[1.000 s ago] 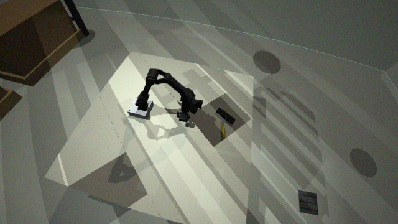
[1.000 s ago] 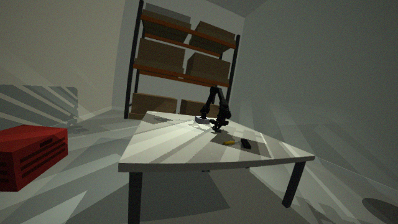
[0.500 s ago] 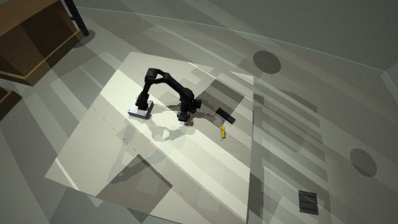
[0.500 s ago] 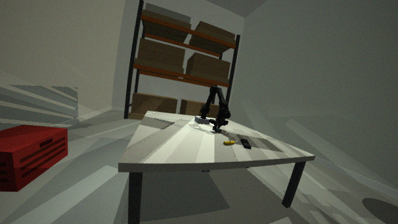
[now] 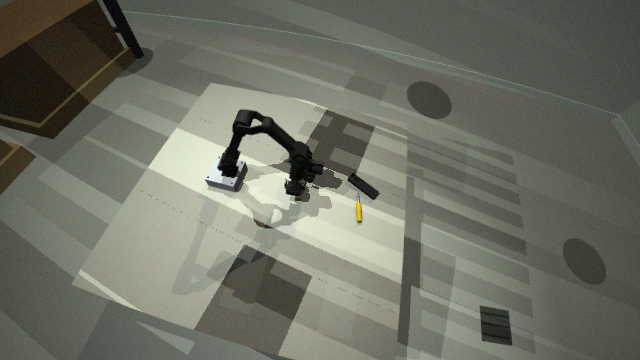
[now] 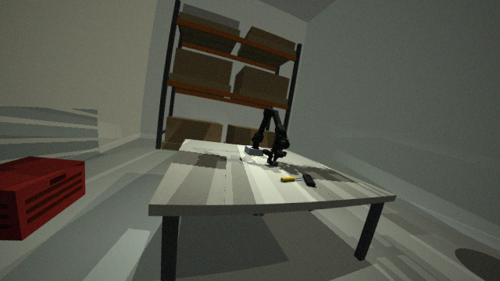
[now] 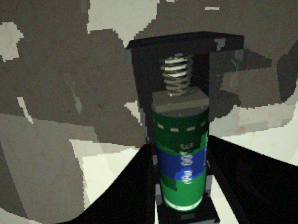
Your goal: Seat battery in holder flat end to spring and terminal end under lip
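Stretching across the surface (image 6: pixel 203 187), the black arm lowers its claw (image 7: pixel 181 185) over the holder (image 7: pixel 178 56). Between the claw's loosening, released fingers, the battery (image 7: pixel 180 163) lies lengthwise inside, pointing straight ahead toward the spring (image 7: pixel 176 75).

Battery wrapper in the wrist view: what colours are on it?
Green with a blue band in the middle; the battery shows best in the wrist view.

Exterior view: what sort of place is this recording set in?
Probably a storeroom or small warehouse: a metal shelving rack stacked with cardboard boxes, a red crate on the floor, and a plain work table.
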{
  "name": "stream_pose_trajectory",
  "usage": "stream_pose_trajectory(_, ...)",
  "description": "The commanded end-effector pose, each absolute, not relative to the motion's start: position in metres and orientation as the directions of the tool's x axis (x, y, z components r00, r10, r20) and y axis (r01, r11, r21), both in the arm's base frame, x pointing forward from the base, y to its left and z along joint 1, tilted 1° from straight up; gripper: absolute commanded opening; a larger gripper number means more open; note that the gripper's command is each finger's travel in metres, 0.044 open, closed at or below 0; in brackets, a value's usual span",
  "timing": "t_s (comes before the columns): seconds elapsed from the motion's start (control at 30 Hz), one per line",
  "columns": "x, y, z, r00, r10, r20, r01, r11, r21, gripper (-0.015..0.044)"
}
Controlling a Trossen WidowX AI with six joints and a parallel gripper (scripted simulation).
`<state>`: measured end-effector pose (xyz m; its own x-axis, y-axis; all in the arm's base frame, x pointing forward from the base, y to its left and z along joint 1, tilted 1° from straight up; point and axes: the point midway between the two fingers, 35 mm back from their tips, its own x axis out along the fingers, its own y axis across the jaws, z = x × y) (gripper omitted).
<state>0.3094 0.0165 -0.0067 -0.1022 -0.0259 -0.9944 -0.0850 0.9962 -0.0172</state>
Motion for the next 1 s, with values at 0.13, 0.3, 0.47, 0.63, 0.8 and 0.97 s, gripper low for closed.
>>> stream_pose_trajectory(0.13,0.309,0.016,0.001,-0.101,-0.026,-0.994,-0.087,0.996,-0.018,0.0186)
stream_pose_trajectory(0.3,0.309,0.017,0.008,-0.102,-0.026,-0.994,-0.085,0.996,-0.017,0.0186)
stream_pose_trajectory(0.47,0.309,0.017,0.008,-0.102,-0.026,-0.994,-0.085,0.996,-0.017,0.0186)
stream_pose_trajectory(0.63,0.309,0.017,0.008,-0.102,-0.026,-0.994,-0.085,0.996,-0.017,0.0186)
stream_pose_trajectory(0.8,0.31,0.017,0.033,-0.107,-0.027,-0.994,-0.085,0.996,-0.017,0.0291)
stream_pose_trajectory(0.97,0.305,0.017,0.083,-0.102,-0.026,-0.994,-0.085,0.996,-0.017,0.0422)
